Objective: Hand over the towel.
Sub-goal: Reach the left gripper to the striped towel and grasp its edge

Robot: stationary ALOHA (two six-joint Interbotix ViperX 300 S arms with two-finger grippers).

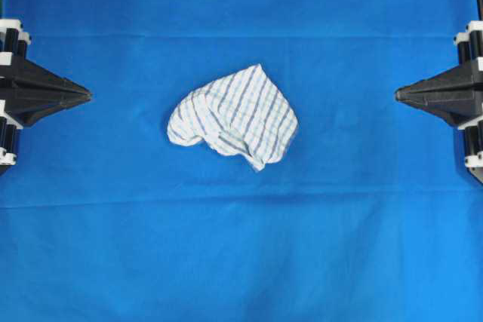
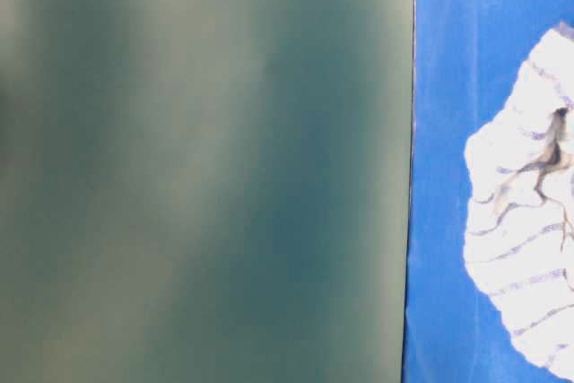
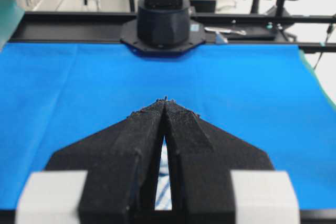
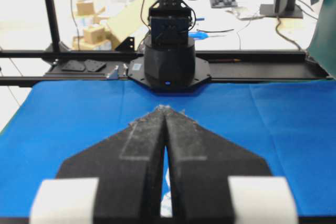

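- Small white soft cloth towel with thin blue and grey checks (image 1: pixel 234 115) lies crumpled at the centre of the large plain blue cloth (image 1: pixel 241 262) covering the table.
- Left gripper (image 1: pixel 84 96) at 9 o'clock, right gripper (image 1: pixel 400 95) at 3 o'clock — both with jaws pressed together, holding nothing, well apart from the towel.
- Risk: pinching the blue cloth along with the towel — both are soft and lie flat together.
- Risk: a thin fold slipping out mid-transfer.
- No readable writing or brand visible.
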